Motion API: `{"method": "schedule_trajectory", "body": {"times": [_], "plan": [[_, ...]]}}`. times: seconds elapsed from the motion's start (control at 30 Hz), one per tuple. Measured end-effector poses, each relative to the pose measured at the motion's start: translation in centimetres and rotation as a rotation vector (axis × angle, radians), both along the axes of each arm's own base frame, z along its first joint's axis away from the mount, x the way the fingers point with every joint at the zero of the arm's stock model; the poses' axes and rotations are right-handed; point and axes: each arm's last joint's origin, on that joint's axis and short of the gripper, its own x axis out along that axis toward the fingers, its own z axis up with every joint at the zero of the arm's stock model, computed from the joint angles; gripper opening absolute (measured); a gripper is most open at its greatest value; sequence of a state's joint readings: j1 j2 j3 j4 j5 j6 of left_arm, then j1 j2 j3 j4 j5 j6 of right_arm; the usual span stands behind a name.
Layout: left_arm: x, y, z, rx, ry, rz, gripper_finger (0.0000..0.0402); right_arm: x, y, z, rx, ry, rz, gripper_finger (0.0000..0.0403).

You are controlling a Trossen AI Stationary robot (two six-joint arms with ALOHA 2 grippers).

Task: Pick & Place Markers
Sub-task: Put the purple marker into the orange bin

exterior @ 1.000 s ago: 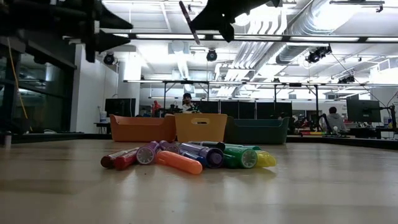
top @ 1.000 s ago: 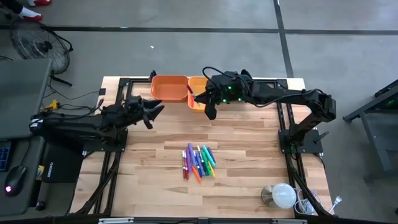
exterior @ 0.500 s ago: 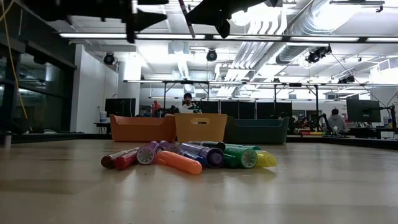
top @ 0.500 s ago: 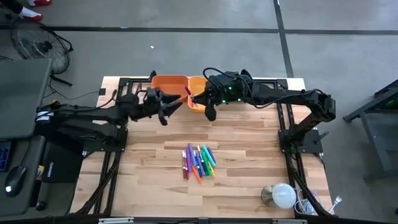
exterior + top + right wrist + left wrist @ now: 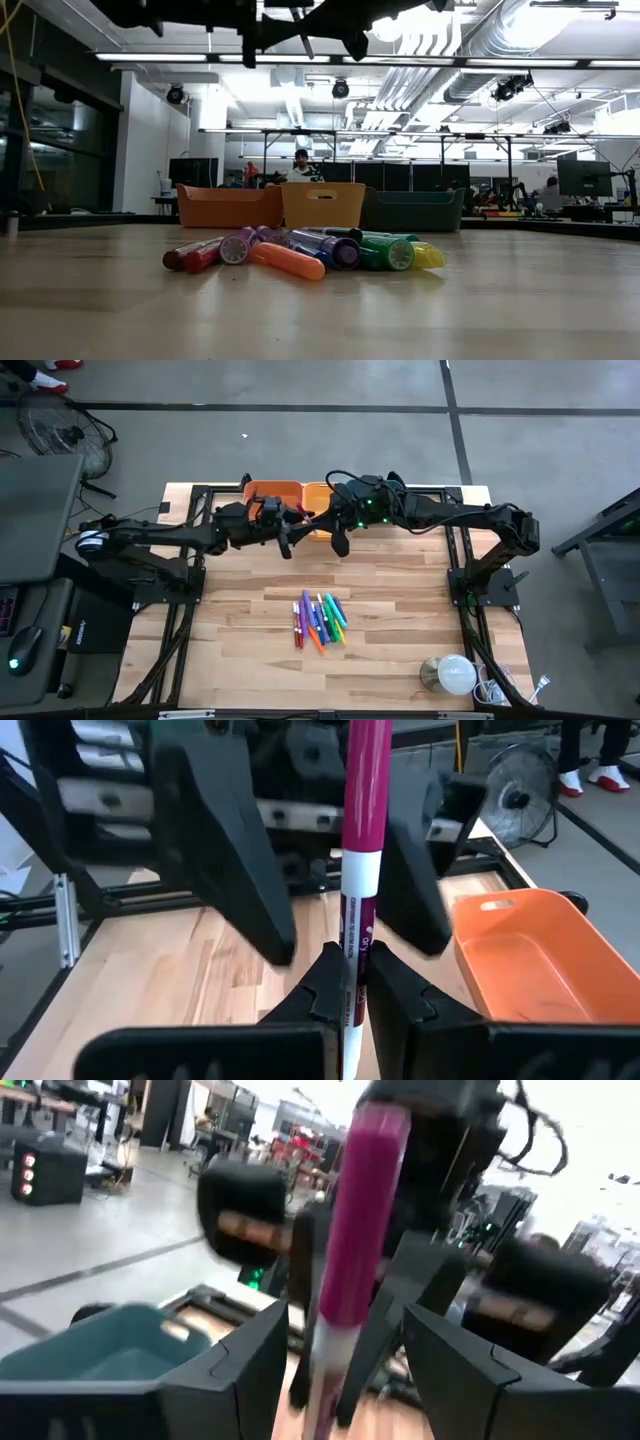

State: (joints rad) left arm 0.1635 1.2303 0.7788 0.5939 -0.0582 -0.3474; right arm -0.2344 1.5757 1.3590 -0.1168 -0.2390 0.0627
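My right gripper (image 5: 355,960) is shut on a pink marker with a white lower part (image 5: 365,780), high over the table's far middle (image 5: 306,514). My left gripper (image 5: 345,1320) is open, its fingers (image 5: 230,870) standing on either side of that marker's pink part (image 5: 355,1220); I see no touch. The other markers (image 5: 318,620) lie in a heap on the table's middle (image 5: 300,255). My right gripper pinches the marker's white part (image 5: 358,905) between its two fingers, near the marker's lower end. It comes from the table's right side. The marker's pink end sticks out past the fingertips toward my left gripper, lifted clear of the table.
An orange bin (image 5: 268,495), a yellow bin (image 5: 322,205) and a teal bin (image 5: 410,210) stand in a row at the far edge. A white lamp-like dome (image 5: 455,675) sits at the near right corner. People sit in the room beyond.
My left gripper has swung from the table's left toward its far middle and risen a little, staying open. Its fingers now flank the marker that my right gripper holds. The right gripper and the marker have kept their place.
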Motion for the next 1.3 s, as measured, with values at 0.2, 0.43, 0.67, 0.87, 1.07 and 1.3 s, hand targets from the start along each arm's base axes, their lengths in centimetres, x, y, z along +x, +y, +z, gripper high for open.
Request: {"method": "schedule_trajectory", "body": {"times": [0.2, 0.43, 0.67, 0.87, 1.07, 1.3], "plan": [[0.2, 0.0, 0.0, 0.0, 0.005, 0.004, 0.0137, 0.0, 0.0, 0.0, -0.013, 0.006, 0.016, 0.0015], [0.2, 0.1, -0.3, 0.001, 0.039, 0.028, 0.0029, -0.1, 0.1, -0.1, -0.007, 0.012, 0.035, 0.0014], [0.2, 0.1, -0.4, -0.001, 0.048, 0.044, 0.0029, -0.1, 0.1, -0.1, -0.022, 0.015, 0.044, 0.0011], [0.1, 0.2, -0.4, 0.011, 0.051, 0.057, 0.0029, -0.1, 0.0, -0.1, -0.028, 0.015, 0.041, 0.0025], [0.1, 0.3, -0.4, 0.005, 0.054, 0.085, 0.0029, -0.1, 0.0, -0.2, -0.035, 0.02, 0.031, 0.0088], [-0.3, 1.7, -0.6, 0.026, 0.099, 0.183, 0.0029, -1.8, -1.1, -0.3, -0.044, 0.143, -0.114, 0.0142]]}}
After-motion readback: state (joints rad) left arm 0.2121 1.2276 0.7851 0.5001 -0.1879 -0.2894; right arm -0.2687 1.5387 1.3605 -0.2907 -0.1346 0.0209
